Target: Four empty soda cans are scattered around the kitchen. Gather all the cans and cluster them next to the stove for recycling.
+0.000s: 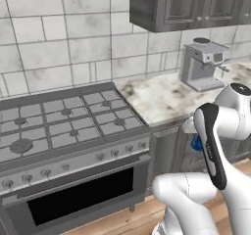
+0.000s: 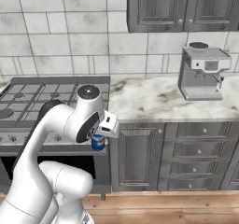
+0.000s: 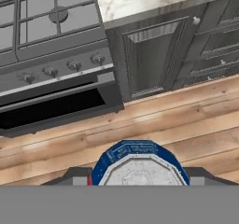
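- My pincer (image 3: 140, 181) is clamped on 1 blue soda can (image 2: 98, 142) (silver top facing my hand camera)
- It hangs above the wooden floor (image 3: 186, 120), before the stove (image 1: 63, 119), below the bench (image 2: 158, 99)

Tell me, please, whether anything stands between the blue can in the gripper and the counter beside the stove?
Nothing visible does. The blue can hangs below counter level before the cabinets; the counter right of the stove is bare, with the coffee machine farther right.
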You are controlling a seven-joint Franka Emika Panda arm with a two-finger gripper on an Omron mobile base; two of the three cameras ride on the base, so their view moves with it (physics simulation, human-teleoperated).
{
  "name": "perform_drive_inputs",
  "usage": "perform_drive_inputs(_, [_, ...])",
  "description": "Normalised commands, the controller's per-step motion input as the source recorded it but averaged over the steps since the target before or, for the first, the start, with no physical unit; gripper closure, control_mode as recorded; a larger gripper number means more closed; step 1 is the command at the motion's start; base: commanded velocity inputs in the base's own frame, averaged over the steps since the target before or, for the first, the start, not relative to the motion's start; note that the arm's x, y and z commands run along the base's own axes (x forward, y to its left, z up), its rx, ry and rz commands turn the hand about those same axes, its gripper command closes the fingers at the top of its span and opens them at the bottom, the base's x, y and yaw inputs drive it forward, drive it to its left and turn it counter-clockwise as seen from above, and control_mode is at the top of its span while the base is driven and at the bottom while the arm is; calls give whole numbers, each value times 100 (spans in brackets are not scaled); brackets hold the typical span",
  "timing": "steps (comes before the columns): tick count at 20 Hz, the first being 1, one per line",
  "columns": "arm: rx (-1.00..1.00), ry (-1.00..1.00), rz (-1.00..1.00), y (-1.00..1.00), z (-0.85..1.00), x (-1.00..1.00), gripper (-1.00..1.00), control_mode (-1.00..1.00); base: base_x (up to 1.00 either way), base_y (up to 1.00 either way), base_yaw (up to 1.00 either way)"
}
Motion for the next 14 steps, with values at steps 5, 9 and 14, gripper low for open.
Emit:
perform_drive_inputs(5, [0,0,0,0,0,0,100,100,0,95,15])
perform_drive_inputs(9, [0,0,0,0,0,0,100,100,0,87,13])
perform_drive_inputs(14, [0,0,0,0,0,0,100,100,0,86,12])
